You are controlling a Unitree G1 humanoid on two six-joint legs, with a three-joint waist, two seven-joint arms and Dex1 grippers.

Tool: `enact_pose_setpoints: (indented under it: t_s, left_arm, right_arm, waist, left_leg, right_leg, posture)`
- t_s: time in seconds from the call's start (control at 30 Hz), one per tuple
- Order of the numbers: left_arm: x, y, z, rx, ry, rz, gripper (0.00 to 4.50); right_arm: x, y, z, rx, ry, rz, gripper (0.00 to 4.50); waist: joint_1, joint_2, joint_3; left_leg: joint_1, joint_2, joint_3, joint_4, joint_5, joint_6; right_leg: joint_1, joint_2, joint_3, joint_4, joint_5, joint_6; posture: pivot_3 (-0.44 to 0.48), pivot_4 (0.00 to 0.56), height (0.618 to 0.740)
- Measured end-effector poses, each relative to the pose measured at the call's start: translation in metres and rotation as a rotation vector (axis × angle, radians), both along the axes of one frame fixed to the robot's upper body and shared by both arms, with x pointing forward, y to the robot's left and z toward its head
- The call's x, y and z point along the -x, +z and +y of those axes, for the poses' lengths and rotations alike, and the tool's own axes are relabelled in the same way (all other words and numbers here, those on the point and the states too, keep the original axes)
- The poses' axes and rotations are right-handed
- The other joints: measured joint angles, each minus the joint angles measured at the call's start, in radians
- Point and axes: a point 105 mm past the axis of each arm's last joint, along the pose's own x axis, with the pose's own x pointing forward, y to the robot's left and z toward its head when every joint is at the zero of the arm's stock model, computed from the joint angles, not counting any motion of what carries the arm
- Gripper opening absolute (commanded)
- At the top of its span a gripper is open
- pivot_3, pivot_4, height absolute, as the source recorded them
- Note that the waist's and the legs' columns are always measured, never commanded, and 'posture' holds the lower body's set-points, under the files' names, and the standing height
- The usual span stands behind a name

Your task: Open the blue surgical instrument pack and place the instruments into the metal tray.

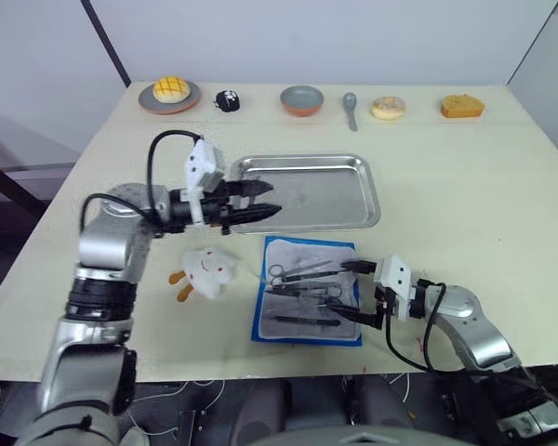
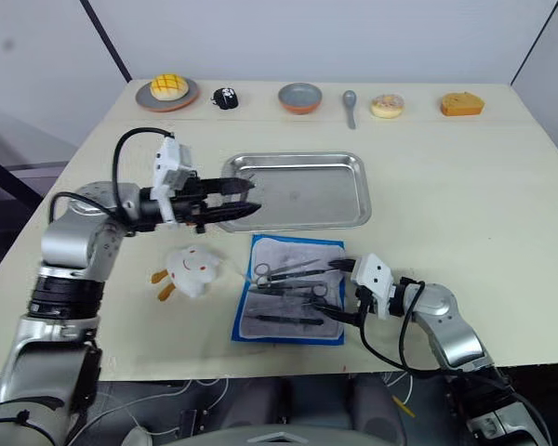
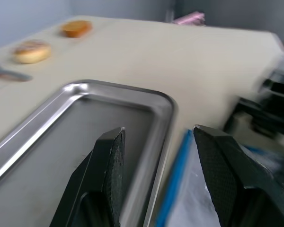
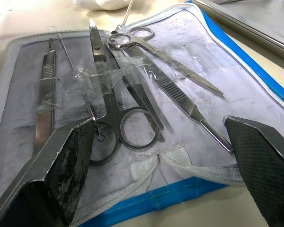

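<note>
The blue surgical instrument pack (image 1: 261, 321) lies open near the table's front edge, with its pale lining up. On the lining rest the instruments (image 1: 302, 272): ring-handled scissors (image 4: 137, 127), forceps, tweezers and thin probes, some under clear tape. My right gripper (image 1: 356, 291) is at the pack's right edge, low and open, its fingers spread wide and holding nothing. The metal tray (image 1: 330, 200) sits just beyond the pack. My left gripper (image 1: 268, 199) hovers open over the tray's left end, nothing between its fingers (image 3: 111, 161).
A white plush toy (image 1: 207, 269) lies left of the pack. Along the far edge stand a plate with a yellow bun (image 1: 170, 93), a small black object (image 1: 227, 100), a grey bowl (image 1: 302, 99), a spoon (image 1: 351, 107), a donut (image 1: 388, 108) and an orange wedge (image 1: 462, 106).
</note>
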Motion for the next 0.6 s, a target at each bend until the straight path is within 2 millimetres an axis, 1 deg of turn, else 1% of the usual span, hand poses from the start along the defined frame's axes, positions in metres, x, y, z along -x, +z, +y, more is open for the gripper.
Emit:
enact_pose_setpoints:
  t_s: [0.07, 0.13, 0.2, 0.23, 0.3, 0.33, 0.4, 0.6]
  left_arm:
    - [0.003, 0.003, 0.004, -0.024, -0.04, 0.002, 2.41]
    - [0.009, 0.004, 0.014, -0.081, -0.094, 0.017, 2.41]
    - [0.012, 0.008, 0.024, -0.104, -0.096, 0.008, 2.97]
    - [0.013, 0.01, 0.027, -0.111, -0.096, 0.002, 3.6]
    - [0.016, 0.009, 0.03, -0.135, -0.114, 0.001, 4.44]
    - [0.016, 0.009, 0.029, -0.135, -0.118, 0.0, 4.44]
    - [0.018, 0.002, 0.03, -0.182, -0.137, 0.004, 4.44]
    - [0.023, -0.011, 0.029, -0.19, -0.175, 0.021, 4.44]
  right_arm:
    - [0.0, 0.0, 0.0, -0.001, 0.001, 0.0, 4.5]
    - [0.0, 0.0, 0.001, -0.003, 0.004, -0.002, 4.5]
    - [0.0, 0.0, 0.002, -0.004, 0.007, -0.004, 4.5]
    - [0.0, 0.0, 0.001, -0.004, 0.008, -0.004, 4.5]
    - [0.0, 0.0, 0.0, -0.005, 0.008, -0.005, 4.5]
    - [0.0, 0.0, 0.0, -0.005, 0.008, -0.006, 4.5]
    - [0.0, 0.0, 0.001, -0.007, 0.016, -0.013, 4.5]
    - [0.001, 0.0, 0.0, -0.008, 0.031, -0.024, 4.5]
  waist:
    - [0.0, -0.001, 0.0]
    - [-0.001, 0.0, 0.0]
    - [-0.001, 0.0, 0.0]
    - [-0.001, 0.0, 0.0]
    - [0.001, 0.0, 0.0]
    - [0.002, 0.0, 0.0]
    - [0.002, 0.0, 0.001]
    - [0.003, 0.0, 0.001]
  left_leg:
    - [0.0, 0.0, 0.0, 0.0, 0.0, 0.0]
    - [0.0, 0.0, 0.0, 0.0, 0.0, 0.0]
    - [0.0, 0.0, 0.0, 0.0, 0.0, 0.0]
    - [0.0, 0.001, 0.0, 0.0, 0.0, 0.0]
    - [0.0, 0.002, 0.0, 0.0, 0.0, 0.0]
    - [0.0, 0.003, 0.0, 0.0, 0.0, 0.0]
    - [0.0, 0.003, 0.0, 0.0, 0.0, 0.0]
    - [0.0, 0.003, 0.0, 0.0, 0.0, 0.001]
  right_leg:
    - [0.0, 0.0, 0.0, 0.0, 0.0, 0.0]
    - [0.0, 0.002, 0.001, 0.0, 0.0, 0.0]
    - [0.0, 0.003, 0.001, 0.0, 0.0, 0.0]
    - [0.0, 0.003, 0.001, 0.0, 0.0, 0.0]
    - [0.0, 0.003, 0.001, 0.0, 0.0, 0.0]
    - [0.0, 0.003, 0.002, 0.0, 0.0, 0.0]
    - [0.0, 0.003, 0.002, 0.0, 0.0, 0.0]
    - [0.0, 0.003, 0.002, 0.0, 0.0, 0.0]
  posture:
    - [0.0, 0.15, 0.732]
    - [0.0, 0.15, 0.732]
    - [0.0, 0.15, 0.732]
    - [0.0, 0.15, 0.732]
    - [0.0, 0.15, 0.732]
    - [0.0, 0.15, 0.732]
    - [0.0, 0.15, 0.732]
    - [0.0, 0.15, 0.732]
